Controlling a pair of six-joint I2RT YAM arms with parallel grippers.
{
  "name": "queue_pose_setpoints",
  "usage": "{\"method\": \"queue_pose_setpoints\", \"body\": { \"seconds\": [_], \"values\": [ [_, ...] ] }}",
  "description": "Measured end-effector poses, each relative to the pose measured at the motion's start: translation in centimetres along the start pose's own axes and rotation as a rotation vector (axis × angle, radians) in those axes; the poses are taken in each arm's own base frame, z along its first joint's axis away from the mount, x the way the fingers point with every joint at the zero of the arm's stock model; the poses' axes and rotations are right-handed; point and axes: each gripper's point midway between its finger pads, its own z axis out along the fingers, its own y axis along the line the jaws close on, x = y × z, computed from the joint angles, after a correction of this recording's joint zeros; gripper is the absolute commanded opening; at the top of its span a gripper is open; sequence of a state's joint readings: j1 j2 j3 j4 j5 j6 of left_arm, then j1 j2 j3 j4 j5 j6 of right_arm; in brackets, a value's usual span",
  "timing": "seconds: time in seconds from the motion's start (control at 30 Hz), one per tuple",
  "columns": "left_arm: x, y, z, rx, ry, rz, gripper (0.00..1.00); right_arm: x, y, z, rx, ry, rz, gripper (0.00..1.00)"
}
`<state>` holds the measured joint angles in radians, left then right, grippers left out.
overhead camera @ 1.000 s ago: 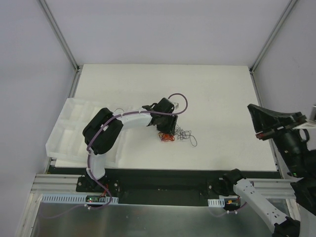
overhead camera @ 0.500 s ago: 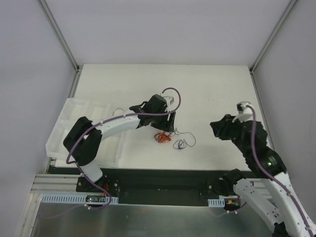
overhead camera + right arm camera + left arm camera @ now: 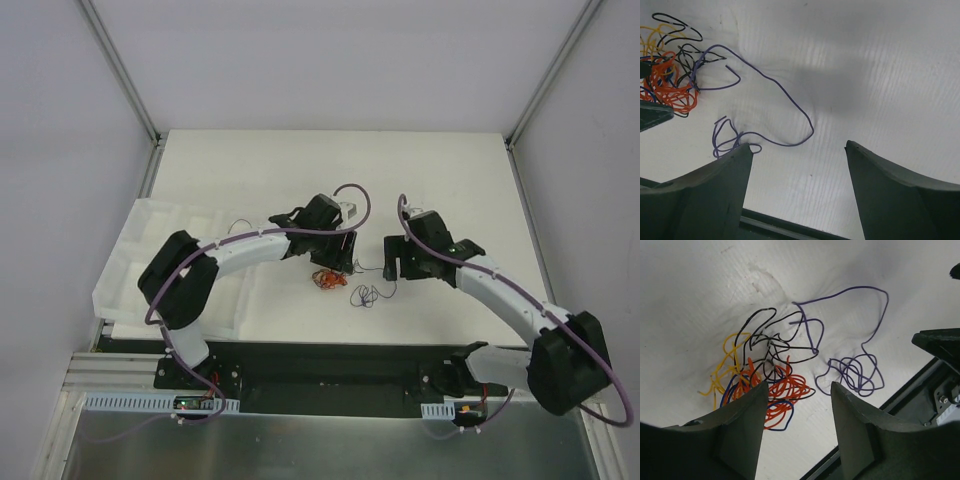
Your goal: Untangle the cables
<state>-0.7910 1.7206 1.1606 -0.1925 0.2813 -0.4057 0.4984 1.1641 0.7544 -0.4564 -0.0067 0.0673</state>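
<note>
While the cables (image 3: 340, 284) are lying in a small messy bunch near the middle of the white table (image 3: 450, 180), both claws are hanging close over them. In the left wrist view the bunch (image 3: 772, 372) is sitting in the middle of the frame. The orange wire (image 3: 785, 390) is curling up at the bottom, and the yellow wire (image 3: 725, 365) is poking out on the left. The black wire (image 3: 765, 335) is looping through the middle. The purple wire (image 3: 855, 372) is swinging out to the upper right and then curling into little rings at the right. The left claw (image 3: 799, 387) is standing partly open over the orange curls, and it is not pinching anything. In the right wrist view the bunch (image 3: 667, 75) is sitting in the upper left corner, and the purple wire is running from it down to the lower middle of the frame. The right claw (image 3: 797, 147) is standing wide open over bare table, and it is holding nothing. From the top camera the left claw (image 3: 340, 262) is hanging just above the orange clump. The right claw (image 3: 397, 268) is hanging just to the right of the loose purple curl. A white tray (image 3: 140, 260) is sitting at the left edge of the table.
</note>
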Motion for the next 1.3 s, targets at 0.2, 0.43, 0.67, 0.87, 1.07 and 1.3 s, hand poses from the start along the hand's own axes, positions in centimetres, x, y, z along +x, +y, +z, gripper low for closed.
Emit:
{"method": "queue_pose_setpoints", "body": {
  "seconds": [0.2,0.43,0.67,0.87,1.07,1.3],
  "values": [
    [1.9,1.8,2.2,-0.043,0.074,-0.026,0.51,-0.4,0.8,3.4,0.004,0.06,-0.077,0.7],
    [2.1,2.6,2.9,-0.055,0.084,-0.041,0.5,0.8,1.0,6.9,0.055,0.135,-0.159,0.35],
    [2.5,3.6,3.0,-0.068,0.088,-0.06,0.5,0.0,-0.3,6.9,0.177,0.079,-0.179,0.0],
    [2.3,4.2,3.6,-0.069,0.08,-0.071,0.49,-4.5,-2.2,-2.6,0.226,-0.287,-0.087,0.0],
    [1.8,4.4,4.1,-0.06,0.063,-0.09,0.47,-11.6,-1.3,-23.0,0.02,-0.931,0.072,0.0],
    [1.3,4.1,4.1,-0.039,0.039,-0.09,0.58,-14.0,-0.6,-34.8,-0.072,-1.146,0.083,0.0]
  ]
}}
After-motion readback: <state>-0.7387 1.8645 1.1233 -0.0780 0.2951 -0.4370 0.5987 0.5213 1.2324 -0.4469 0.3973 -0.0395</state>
